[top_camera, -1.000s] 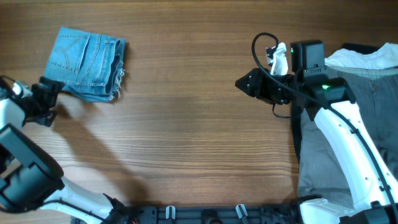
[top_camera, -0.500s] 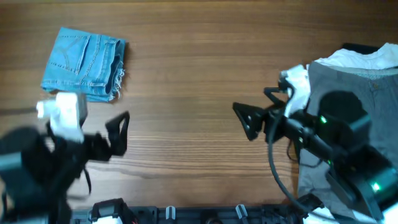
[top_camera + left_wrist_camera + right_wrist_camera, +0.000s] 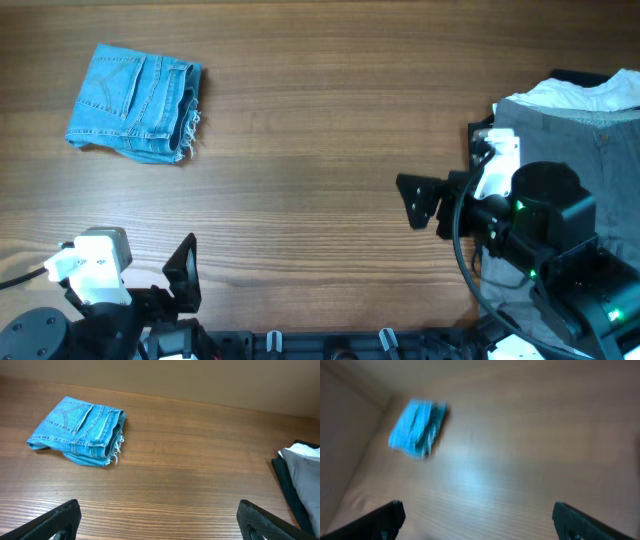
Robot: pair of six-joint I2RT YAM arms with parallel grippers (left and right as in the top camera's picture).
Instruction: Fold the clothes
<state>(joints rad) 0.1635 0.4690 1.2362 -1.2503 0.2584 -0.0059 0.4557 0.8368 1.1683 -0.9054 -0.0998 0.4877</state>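
Note:
The clothes, light blue denim jeans (image 3: 135,103), lie folded into a small bundle at the table's far left, frayed hem to the right. They also show in the left wrist view (image 3: 77,431) and, blurred, in the right wrist view (image 3: 417,428). My left gripper (image 3: 183,275) is at the front left edge, well away from the jeans. It stands open over bare wood (image 3: 159,507). My right gripper (image 3: 412,200) is at the right middle, also open and empty (image 3: 477,507). Nothing touches the jeans.
Grey trousers (image 3: 590,140) lie at the right edge on a dark cloth, with a white garment (image 3: 590,95) behind them. Both show in the left wrist view, grey trousers (image 3: 306,480) and white garment (image 3: 300,451). The right arm's body hangs over the trousers.
The left gripper has drawn back from the jeans' corner to the front left edge. The right gripper has moved from the far middle towards the front right. The jeans have not moved.

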